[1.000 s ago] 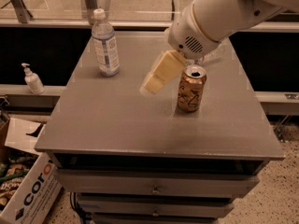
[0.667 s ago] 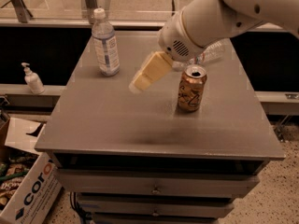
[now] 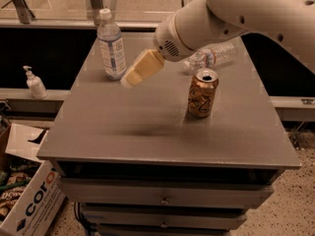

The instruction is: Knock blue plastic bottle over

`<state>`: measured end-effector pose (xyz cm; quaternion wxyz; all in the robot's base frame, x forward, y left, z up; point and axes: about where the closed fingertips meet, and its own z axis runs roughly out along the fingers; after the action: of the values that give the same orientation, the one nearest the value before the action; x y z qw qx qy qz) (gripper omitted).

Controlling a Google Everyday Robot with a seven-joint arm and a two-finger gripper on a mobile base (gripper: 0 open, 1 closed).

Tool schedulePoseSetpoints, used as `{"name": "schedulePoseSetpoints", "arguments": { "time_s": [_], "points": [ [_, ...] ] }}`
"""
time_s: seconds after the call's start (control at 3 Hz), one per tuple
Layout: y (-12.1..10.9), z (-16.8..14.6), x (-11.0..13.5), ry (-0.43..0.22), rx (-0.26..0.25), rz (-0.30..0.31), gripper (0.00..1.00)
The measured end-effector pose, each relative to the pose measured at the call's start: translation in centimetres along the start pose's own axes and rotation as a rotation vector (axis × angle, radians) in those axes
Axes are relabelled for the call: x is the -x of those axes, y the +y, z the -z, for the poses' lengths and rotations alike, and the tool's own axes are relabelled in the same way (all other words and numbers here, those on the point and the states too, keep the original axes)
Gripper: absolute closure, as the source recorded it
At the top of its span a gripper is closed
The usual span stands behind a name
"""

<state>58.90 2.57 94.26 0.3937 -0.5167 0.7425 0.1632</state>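
One relation to watch for the coming push: blue plastic bottle (image 3: 110, 45) lying up and to the left of the gripper (image 3: 128, 81) in the frame, near but not touching, with a narrow strip of bare top between the fingertips and the lower part of the bottle. Standing upright in the upper left part of the frame, near the far left corner of the grey table (image 3: 147, 132), white cap on top, long axis vertical.

Gripper hanging over the table a little left of the frame centre, pointing down and to the left, roughly towards the foot of the bottle. Fingers wide open, with nothing held between them. Only one arm (image 3: 236, 14), reaching in from the upper right, so no choice of side to make.

Probably best to strike high on the label, low contact being likely only to slide the bottle. Close to the left edge too, so some risk of rolling off after the fall.

Counted:
- one blue plastic bottle, upright
- one crinkled clear bottle (image 3: 216, 57), lying on its side in the upper middle, partly behind the arm
- one brown drink can (image 3: 202, 93), upright and opened, right of centre
- one white pump bottle (image 3: 35, 82) on the ledge at the left edge, off the table
- one cardboard box (image 3: 29, 205) at the lower left
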Motion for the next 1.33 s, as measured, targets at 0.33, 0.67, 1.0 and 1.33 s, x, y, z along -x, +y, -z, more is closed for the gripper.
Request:
{"name": "schedulePoseSetpoints", "arguments": {
  "time_s": [0.33, 0.67, 1.0, 1.33],
  "points": [
    [-4.0, -4.3, 3.5, -0.059, -0.030, -0.044, 0.00],
    [-5.4, -6.3, 5.7, -0.063, -0.041, -0.047, 0.00],
    [-5.3, -10.0, 8.8, -0.071, -0.035, -0.029, 0.00],
    [-4.9, -13.0, 10.8, -0.072, -0.022, -0.018, 0.00]
  ]
}}
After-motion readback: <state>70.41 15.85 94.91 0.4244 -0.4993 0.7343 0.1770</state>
